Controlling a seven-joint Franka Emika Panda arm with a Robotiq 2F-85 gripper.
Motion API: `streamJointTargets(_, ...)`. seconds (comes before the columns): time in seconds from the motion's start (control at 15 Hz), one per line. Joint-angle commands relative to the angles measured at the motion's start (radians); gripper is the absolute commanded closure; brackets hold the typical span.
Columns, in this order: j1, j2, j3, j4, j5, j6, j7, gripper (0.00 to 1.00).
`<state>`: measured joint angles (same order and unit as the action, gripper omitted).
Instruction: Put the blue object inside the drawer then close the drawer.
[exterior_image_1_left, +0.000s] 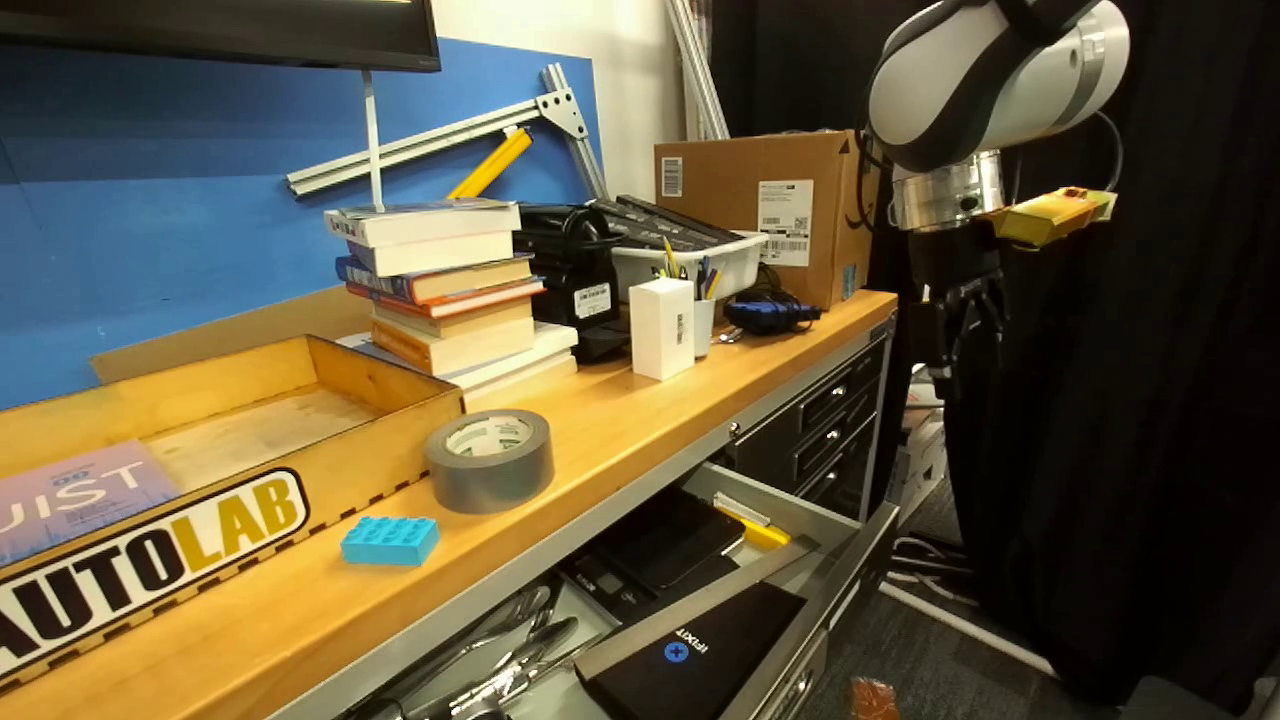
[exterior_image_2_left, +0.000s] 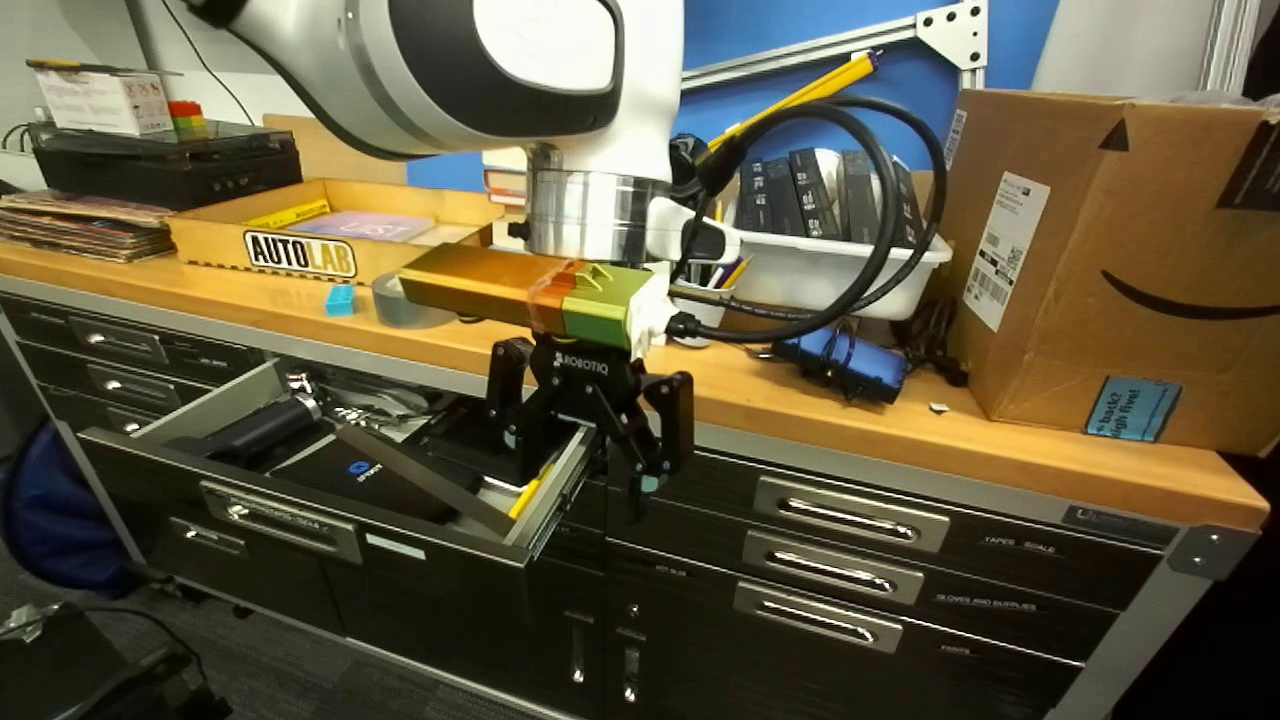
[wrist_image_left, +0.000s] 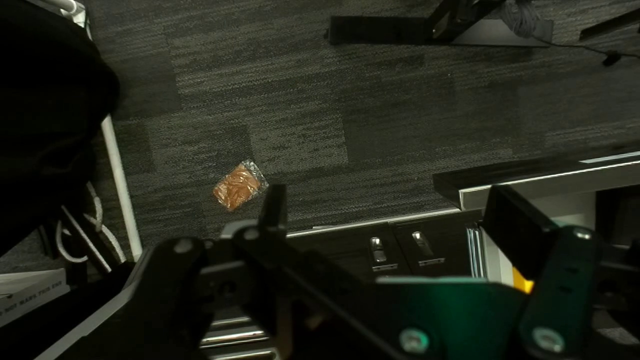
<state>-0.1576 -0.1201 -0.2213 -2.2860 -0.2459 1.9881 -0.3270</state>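
Note:
The blue object (exterior_image_1_left: 390, 541) is a small light-blue studded block on the wooden bench top, beside the grey tape roll; it also shows in an exterior view (exterior_image_2_left: 340, 300). The drawer (exterior_image_2_left: 450, 552) is pulled open below the bench top. It holds a black iFixit case, metal tools and a yellow item; its front also shows in an exterior view (exterior_image_1_left: 862, 560), and its corner in the wrist view (wrist_image_left: 550, 180). My gripper (exterior_image_2_left: 585, 475) is open and empty, pointing down near the drawer's end, away from the block. Its fingers stand wide apart in the wrist view (wrist_image_left: 390, 200).
The grey tape roll (exterior_image_1_left: 490, 460) stands next to the block. A wooden AUTOLAB tray (exterior_image_1_left: 390, 445) lies behind them. Books (exterior_image_1_left: 450, 300), a white box (exterior_image_1_left: 662, 330) and a cardboard box (exterior_image_1_left: 770, 200) stand farther along the bench. An orange packet (wrist_image_left: 237, 187) lies on the floor.

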Motion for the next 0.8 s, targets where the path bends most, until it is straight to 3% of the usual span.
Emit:
streamJointTargets(0.0,-0.008,0.000,0.008,0.001,0.001,-0.001,-0.001,0.00)
streamJointTargets(0.4,-0.008,0.000,0.008,0.001,0.001,-0.001,-0.001,0.00)
streamJointTargets(0.73,0.083,-0.064,0.138,-0.028,-0.024,-0.006,0.126,0.00)
